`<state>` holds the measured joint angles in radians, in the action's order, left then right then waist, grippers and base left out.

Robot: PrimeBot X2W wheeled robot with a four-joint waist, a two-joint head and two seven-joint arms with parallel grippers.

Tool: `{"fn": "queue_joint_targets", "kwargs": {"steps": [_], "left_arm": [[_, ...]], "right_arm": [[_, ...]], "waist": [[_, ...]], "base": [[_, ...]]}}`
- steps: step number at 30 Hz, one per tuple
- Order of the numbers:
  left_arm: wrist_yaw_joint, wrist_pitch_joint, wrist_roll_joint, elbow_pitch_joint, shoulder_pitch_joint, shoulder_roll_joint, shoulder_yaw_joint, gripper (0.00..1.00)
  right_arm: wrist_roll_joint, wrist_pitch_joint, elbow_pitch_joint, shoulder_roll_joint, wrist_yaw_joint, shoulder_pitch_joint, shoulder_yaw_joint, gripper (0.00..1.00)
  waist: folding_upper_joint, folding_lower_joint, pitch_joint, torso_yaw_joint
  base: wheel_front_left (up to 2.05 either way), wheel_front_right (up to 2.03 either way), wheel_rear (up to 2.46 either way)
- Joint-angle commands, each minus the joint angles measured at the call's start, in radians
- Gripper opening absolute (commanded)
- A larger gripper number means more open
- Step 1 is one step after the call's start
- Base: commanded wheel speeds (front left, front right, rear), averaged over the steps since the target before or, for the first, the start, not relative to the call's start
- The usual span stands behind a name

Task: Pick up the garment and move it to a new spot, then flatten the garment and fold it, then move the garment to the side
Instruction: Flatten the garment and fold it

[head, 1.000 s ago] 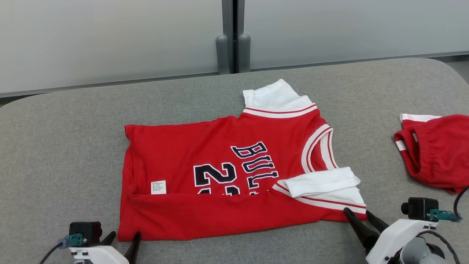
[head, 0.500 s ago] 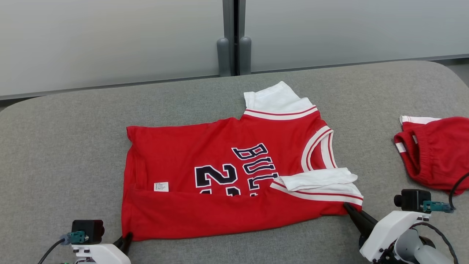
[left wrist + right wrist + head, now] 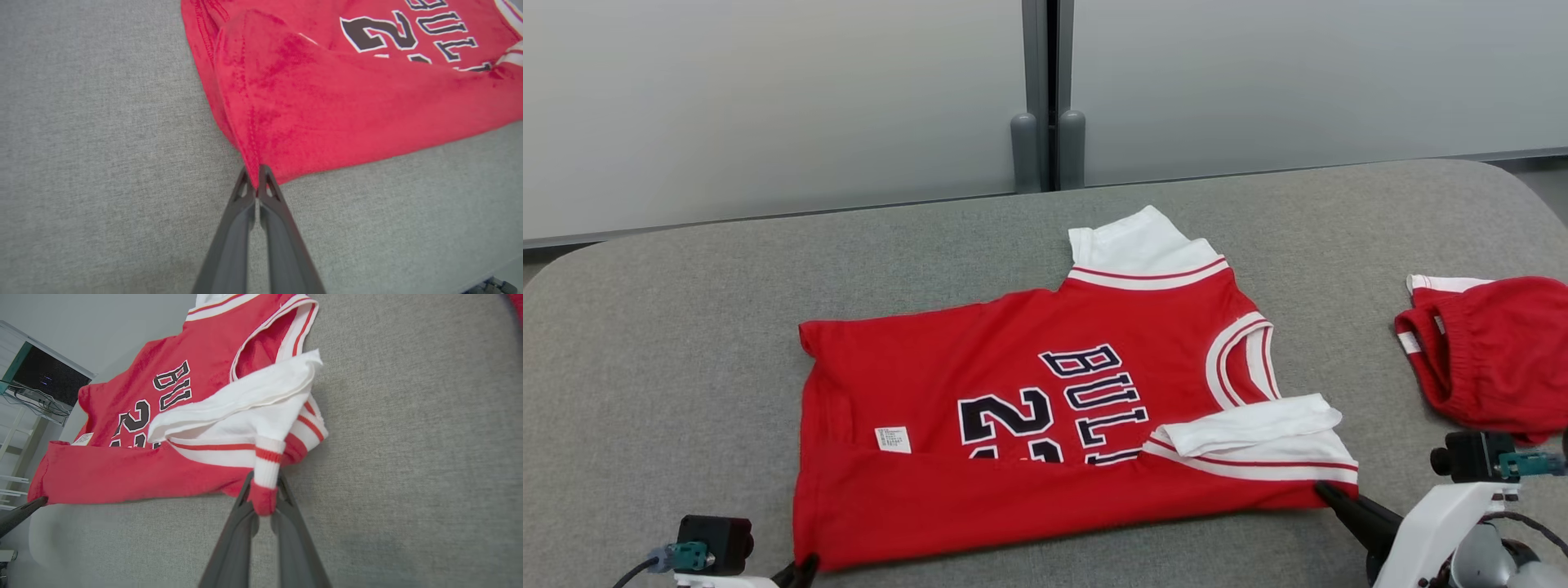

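Observation:
The garment (image 3: 1029,457) is a red jersey with white trim and dark lettering, lying spread on the grey table (image 3: 686,327) with its near edge folded over. My left gripper (image 3: 805,565) is shut on the near left corner; in the left wrist view the garment (image 3: 327,102) rises into the pinched tips of the left gripper (image 3: 258,173). My right gripper (image 3: 1327,492) is shut on the near right corner by the white sleeve. In the right wrist view, bunched red and white cloth of the garment (image 3: 135,473) sits between the right gripper (image 3: 263,498) fingertips.
Red shorts (image 3: 1494,359) with white trim lie crumpled at the table's right edge. Grey wall panels with a post (image 3: 1045,147) stand behind the table. Bare grey surface lies to the left and behind the jersey.
Both grippers went from open beside the jersey's near corners to shut on them, lifting the cloth slightly. The whole head view has shifted, so the camera moved.

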<state>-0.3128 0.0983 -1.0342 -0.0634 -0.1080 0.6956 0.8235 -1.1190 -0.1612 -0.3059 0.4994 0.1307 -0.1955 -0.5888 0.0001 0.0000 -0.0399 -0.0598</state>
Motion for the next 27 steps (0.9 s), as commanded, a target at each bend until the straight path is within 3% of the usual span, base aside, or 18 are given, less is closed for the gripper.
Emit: {"fn": "queue_joint_targets", "kwargs": {"steps": [1, 11, 19, 20, 21, 22, 27], "left_arm": [[-0.016, 0.008, -0.004, 0.026, 0.022, 0.023, -0.005, 0.00], [-0.062, 0.066, -0.034, 0.151, 0.101, 0.090, 0.013, 0.00], [-0.089, 0.083, -0.056, 0.201, 0.143, 0.128, 0.008, 0.00], [-0.085, 0.087, -0.063, 0.201, 0.144, 0.124, 0.009, 0.28], [-0.078, 0.098, -0.067, 0.200, 0.144, 0.120, 0.015, 1.00], [-0.073, 0.107, -0.071, 0.196, 0.141, 0.118, 0.020, 1.00], [-0.060, 0.108, -0.054, 0.183, 0.100, 0.106, 0.019, 1.00]], "right_arm": [[0.000, -0.017, 0.021, 0.019, 0.000, 0.033, 0.018, 0.00], [-0.020, -0.129, 0.124, 0.059, 0.000, 0.175, 0.132, 0.00], [0.039, -0.233, 0.201, 0.016, 0.000, 0.298, 0.276, 0.02], [0.053, -0.245, 0.207, 0.007, 0.000, 0.305, 0.289, 0.35], [0.067, -0.256, 0.214, -0.006, 0.000, 0.305, 0.303, 0.73], [0.081, -0.264, 0.220, -0.021, 0.000, 0.304, 0.317, 1.00], [0.160, -0.298, 0.238, -0.077, 0.000, 0.308, 0.381, 1.00]], "waist": [[-0.0001, 0.0000, 0.005, -0.001], [-0.0001, 0.0000, 0.006, -0.010], [-0.0001, 0.0000, -0.002, -0.005], [-0.0001, 0.0000, -0.003, -0.005], [-0.0001, 0.0000, -0.004, -0.005], [-0.0001, 0.0000, -0.005, -0.005], [-0.0001, 0.0000, -0.009, 0.001]], "base": [[0.00, 0.00, 0.00], [0.00, 0.00, 0.00], [0.00, 0.00, 0.00], [0.00, 0.00, 0.00], [0.00, 0.00, 0.00], [0.00, 0.00, 0.00], [0.00, 0.00, 0.00]]}}
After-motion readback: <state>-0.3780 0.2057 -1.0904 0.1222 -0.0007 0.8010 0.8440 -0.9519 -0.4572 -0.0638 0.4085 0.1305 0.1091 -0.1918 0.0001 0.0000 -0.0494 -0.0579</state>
